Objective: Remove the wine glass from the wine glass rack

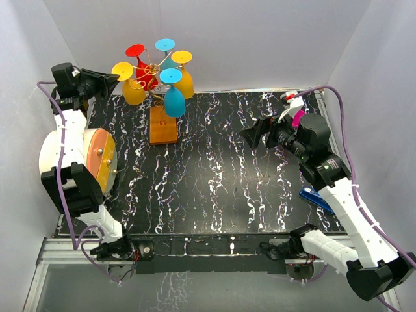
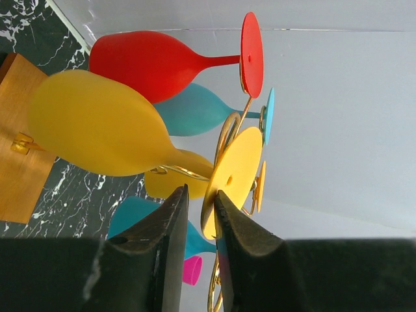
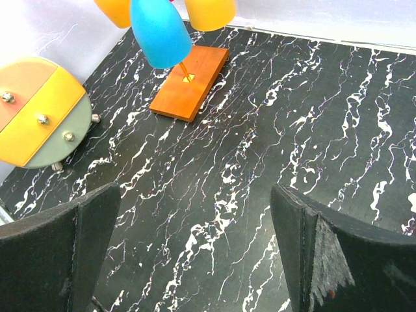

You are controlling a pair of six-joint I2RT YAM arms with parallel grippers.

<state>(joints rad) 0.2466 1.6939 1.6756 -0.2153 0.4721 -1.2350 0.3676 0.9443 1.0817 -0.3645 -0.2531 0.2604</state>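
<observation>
1. Your left gripper (image 2: 200, 198) is right at the wine glass rack (image 1: 154, 71), its fingers only a narrow gap apart. The foot rim of the yellow wine glass (image 2: 97, 127) is at that gap, and you cannot tell whether it is pinched
2. Your right gripper (image 3: 195, 195) is spread wide and empty, well to the right of the rack
3. The glass hangs upside down on the rack, not yet off, so sliding it free and clear looks like the whole job left
</observation>
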